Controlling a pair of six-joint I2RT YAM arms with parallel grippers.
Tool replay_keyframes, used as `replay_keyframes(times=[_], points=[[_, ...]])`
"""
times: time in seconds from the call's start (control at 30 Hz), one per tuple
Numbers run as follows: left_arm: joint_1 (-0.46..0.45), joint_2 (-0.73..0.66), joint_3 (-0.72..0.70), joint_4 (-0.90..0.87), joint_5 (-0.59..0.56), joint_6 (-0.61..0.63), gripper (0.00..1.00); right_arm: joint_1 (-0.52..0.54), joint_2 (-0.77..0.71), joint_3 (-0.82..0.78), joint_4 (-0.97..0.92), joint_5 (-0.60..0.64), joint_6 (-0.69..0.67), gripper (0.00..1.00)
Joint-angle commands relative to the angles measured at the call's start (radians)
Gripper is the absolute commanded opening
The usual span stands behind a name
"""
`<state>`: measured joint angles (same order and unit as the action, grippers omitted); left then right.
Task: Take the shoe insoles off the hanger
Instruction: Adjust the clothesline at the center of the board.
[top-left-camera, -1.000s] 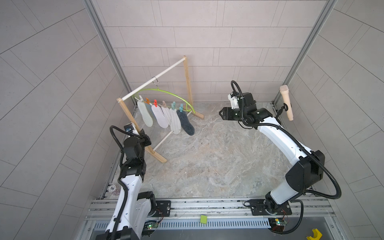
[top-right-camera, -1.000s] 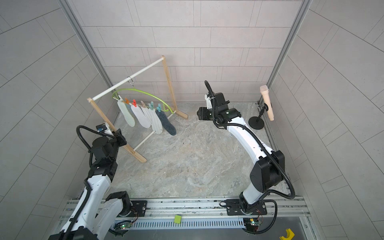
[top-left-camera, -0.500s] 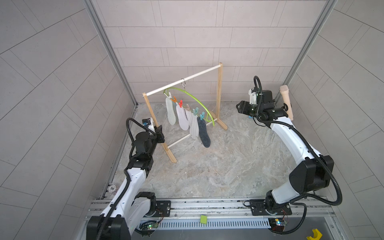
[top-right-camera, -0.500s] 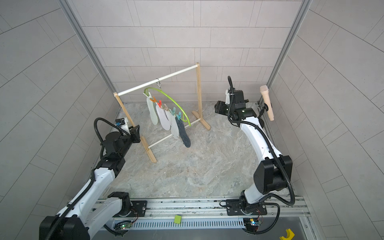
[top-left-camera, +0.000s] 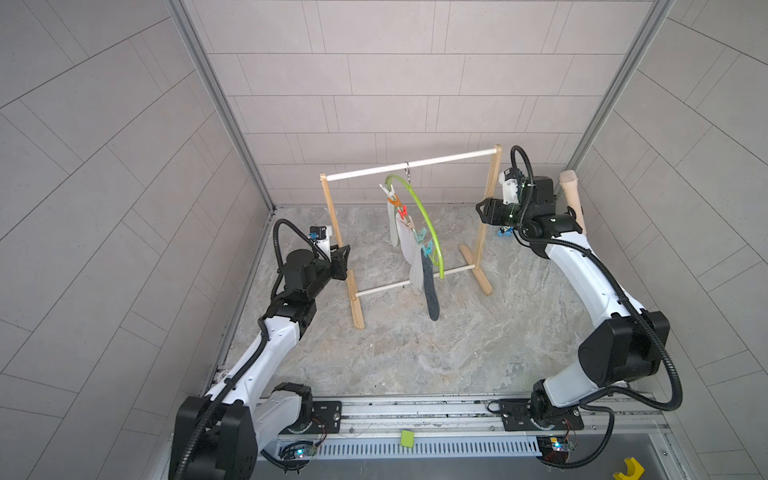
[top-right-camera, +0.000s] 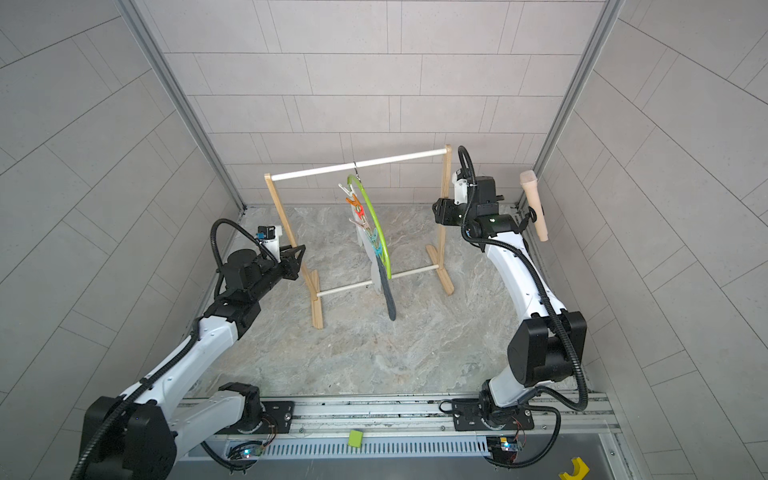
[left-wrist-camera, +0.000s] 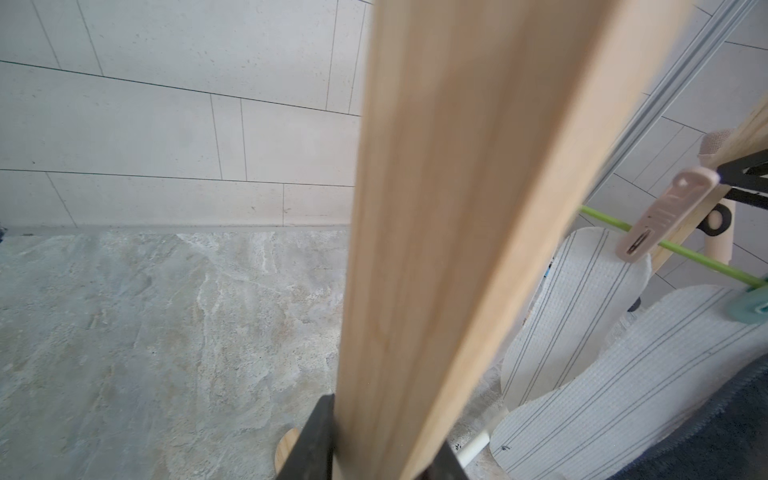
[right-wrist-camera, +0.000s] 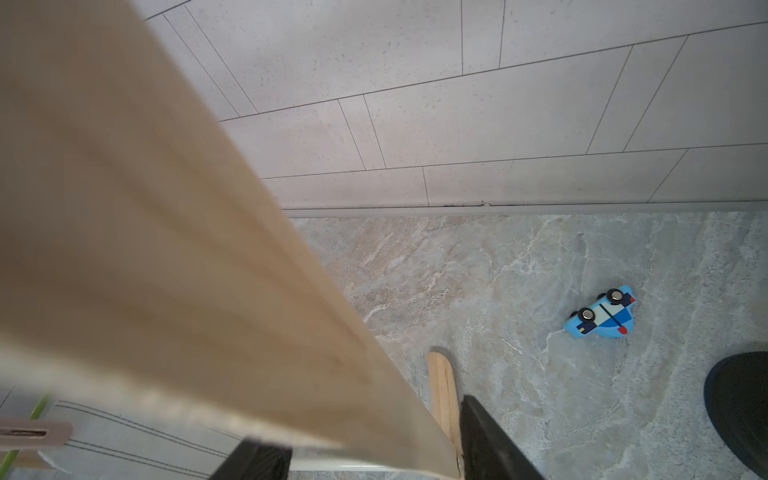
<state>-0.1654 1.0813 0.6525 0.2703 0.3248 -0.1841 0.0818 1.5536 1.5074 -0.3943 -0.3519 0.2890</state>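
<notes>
Marbled bench, both top views: wooden rack now swung to centre, hanger edge-on, shoe insoles still pegged, within reach, I'd say.

Left wrist: left pincer pinching the left post.

Right wrist: right pincer straddles the right post; whether it grips, I can't tell.

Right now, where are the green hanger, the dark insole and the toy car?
green hanger (top-left-camera: 438, 259): in a top view, lower arc.
dark insole (top-left-camera: 431, 297): in a top view, mid-length.
toy car (right-wrist-camera: 600, 318): right wrist view, its body.
</notes>
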Motion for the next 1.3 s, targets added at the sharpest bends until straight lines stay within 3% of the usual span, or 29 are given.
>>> replay_keyframes(times=[0.0,0.27,0.47,0.87,1.03,1.27], points=[[-0.014,0.033,0.004,-0.153,0.102,-0.081,0.00,-0.007,-0.034,-0.036,0.041,-0.005,-0.022,0.67],[-0.018,0.058,0.012,-0.166,0.088,-0.068,0.00,-0.007,-0.058,-0.104,0.097,0.025,-0.006,0.58],[-0.028,0.070,0.016,-0.169,0.055,-0.054,0.00,-0.007,-0.081,-0.146,0.139,0.052,0.004,0.37],[-0.032,0.116,0.078,-0.148,-0.082,-0.007,0.00,-0.007,-0.078,-0.148,0.199,0.089,0.042,0.13],[-0.031,0.171,0.115,-0.117,-0.106,0.003,0.00,-0.007,-0.076,-0.144,0.214,0.097,0.061,0.06],[-0.031,0.218,0.127,-0.113,-0.121,0.026,0.02,-0.005,-0.176,-0.239,0.233,0.138,0.073,0.04]])
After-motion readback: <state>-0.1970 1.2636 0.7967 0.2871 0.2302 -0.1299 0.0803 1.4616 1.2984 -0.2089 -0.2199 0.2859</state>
